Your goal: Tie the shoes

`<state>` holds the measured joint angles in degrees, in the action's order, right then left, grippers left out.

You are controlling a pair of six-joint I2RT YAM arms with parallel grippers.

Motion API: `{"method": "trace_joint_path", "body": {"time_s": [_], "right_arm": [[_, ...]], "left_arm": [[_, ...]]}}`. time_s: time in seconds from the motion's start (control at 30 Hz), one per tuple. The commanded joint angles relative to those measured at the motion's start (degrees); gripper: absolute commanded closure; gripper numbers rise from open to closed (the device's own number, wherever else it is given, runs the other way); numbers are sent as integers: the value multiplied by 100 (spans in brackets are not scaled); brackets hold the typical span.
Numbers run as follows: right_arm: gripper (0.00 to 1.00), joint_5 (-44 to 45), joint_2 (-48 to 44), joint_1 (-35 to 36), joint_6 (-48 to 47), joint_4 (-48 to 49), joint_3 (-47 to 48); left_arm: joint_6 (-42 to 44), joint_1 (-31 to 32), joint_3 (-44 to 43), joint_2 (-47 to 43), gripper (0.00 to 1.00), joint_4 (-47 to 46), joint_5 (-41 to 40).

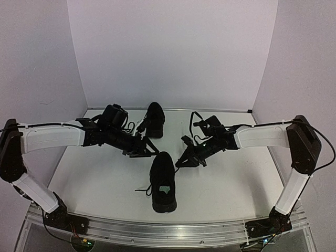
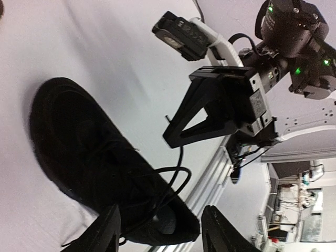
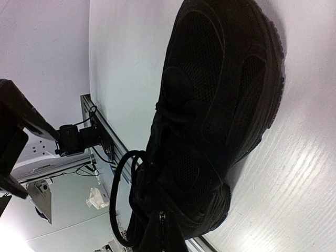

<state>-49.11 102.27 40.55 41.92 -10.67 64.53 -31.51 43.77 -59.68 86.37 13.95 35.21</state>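
One black shoe (image 1: 163, 173) lies mid-table, toe pointing away, with a pale insole label (image 1: 167, 189) inside. The other shoe (image 1: 154, 119) rests farther back. My left gripper (image 1: 151, 151) hovers at the near shoe's upper left. In the left wrist view it (image 2: 161, 210) stands open over the shoe (image 2: 84, 157), with nothing between its fingers (image 2: 107, 231). A thin lace loop (image 2: 176, 176) rises from the shoe to my right gripper (image 2: 169, 132). The right gripper (image 3: 164, 215) is shut on that black lace (image 3: 116, 194), beside the shoe (image 3: 215, 105).
An aluminium rail (image 1: 168, 231) runs along the table's near edge. White walls close in the back and both sides. A loose lace end (image 1: 140, 190) trails left of the near shoe. Both arms reach inward and nearly meet above that shoe.
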Motion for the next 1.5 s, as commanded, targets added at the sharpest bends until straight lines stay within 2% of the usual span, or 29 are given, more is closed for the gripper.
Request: {"method": "trace_joint_path", "body": {"time_s": [0.0,0.1,0.2,0.37,0.47,0.63,1.03,1.27,1.47], "right_arm": [[100,275,-439,-58,-145,-80,-27],[100,372,-538,-64,-210,-189,-45],[100,510,-622,-64,-304,-332,-46],[100,623,-717,-71,-388,-498,-11],[100,650,-733,-74,-431,-601,70],[100,796,-780,-108,-509,-850,120],[100,859,-765,-241,-614,-1016,104],[100,807,-734,-285,-662,-1068,140],[100,778,-677,-308,-670,-1095,190]], "left_arm": [[1268,-10,-114,-602,42,1566,-1226],[1978,-9,235,-1011,35,2061,-2006],[2711,-8,549,-1313,34,2307,-2395],[3550,18,948,-1775,32,1789,-2185],[4141,80,1037,-1652,32,1844,-2083],[5232,240,1109,-1273,33,2130,-2428],[5600,927,1213,-210,38,1240,-2371],[5830,1019,1179,400,40,666,-2377],[6135,1056,902,906,45,711,-2520]]}}
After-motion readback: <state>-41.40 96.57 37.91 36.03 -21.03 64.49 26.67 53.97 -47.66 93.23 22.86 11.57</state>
